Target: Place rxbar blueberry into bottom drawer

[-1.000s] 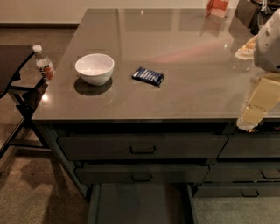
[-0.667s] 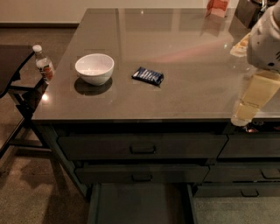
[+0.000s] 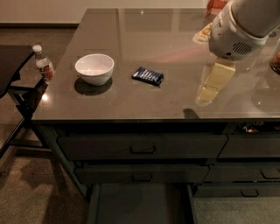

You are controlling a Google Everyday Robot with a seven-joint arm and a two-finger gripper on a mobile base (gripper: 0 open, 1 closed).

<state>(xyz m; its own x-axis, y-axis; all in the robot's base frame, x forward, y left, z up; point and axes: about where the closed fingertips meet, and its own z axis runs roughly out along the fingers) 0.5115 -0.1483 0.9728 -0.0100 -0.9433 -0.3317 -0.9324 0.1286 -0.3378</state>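
Observation:
The rxbar blueberry is a small dark blue wrapper with white markings. It lies flat near the middle of the grey countertop, just right of the white bowl. The bottom drawer is pulled out at the foot of the cabinet, and its flat grey floor is bare. My gripper is pale cream and hangs from the white arm at the upper right. It is well above the countertop, well to the right of the bar and apart from it. It holds nothing that I can see.
A small water bottle stands on the black side stand left of the counter. Two shut drawers with black bar handles sit above the open one. More drawers lie to the right. An orange packet and other items sit at the counter's far right.
The arm has swung left over the countertop, bringing the gripper closer to the bar. The bar, bowl and drawer have not moved.

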